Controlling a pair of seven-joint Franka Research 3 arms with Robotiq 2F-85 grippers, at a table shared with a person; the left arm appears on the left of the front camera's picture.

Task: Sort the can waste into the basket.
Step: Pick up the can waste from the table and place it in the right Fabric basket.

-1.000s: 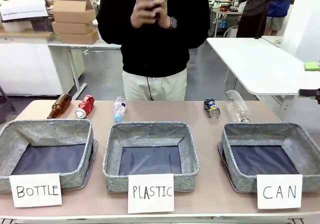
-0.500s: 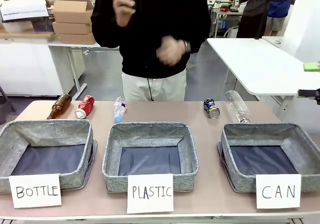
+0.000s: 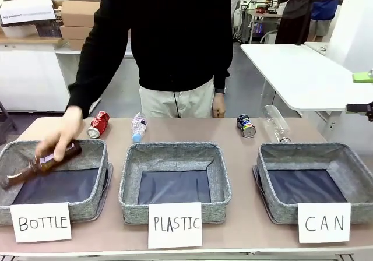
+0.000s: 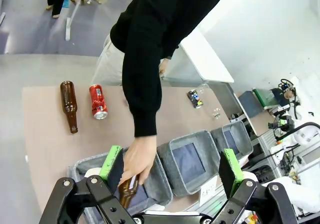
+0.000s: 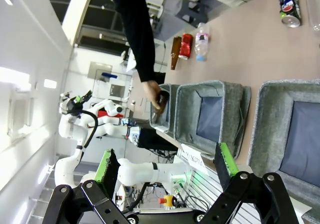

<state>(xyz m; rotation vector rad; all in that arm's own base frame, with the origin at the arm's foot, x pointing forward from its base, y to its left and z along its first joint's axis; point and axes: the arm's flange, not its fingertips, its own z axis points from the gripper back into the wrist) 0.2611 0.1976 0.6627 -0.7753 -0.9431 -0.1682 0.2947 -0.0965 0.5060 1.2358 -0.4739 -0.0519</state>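
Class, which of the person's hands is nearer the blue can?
Left hand: at the table's far edge, close beside the can. Right hand: far off, holding a bottle over the BOTTLE basket.

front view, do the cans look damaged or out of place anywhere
The dark-blue can is crushed short and lies on its side on the table near the far corner of the CAN basket, not in it. The red can, which looks dented too, lies behind the BOTTLE basket, the far end from where cans belong.

Bright even light, blurred hand, wide-angle warp
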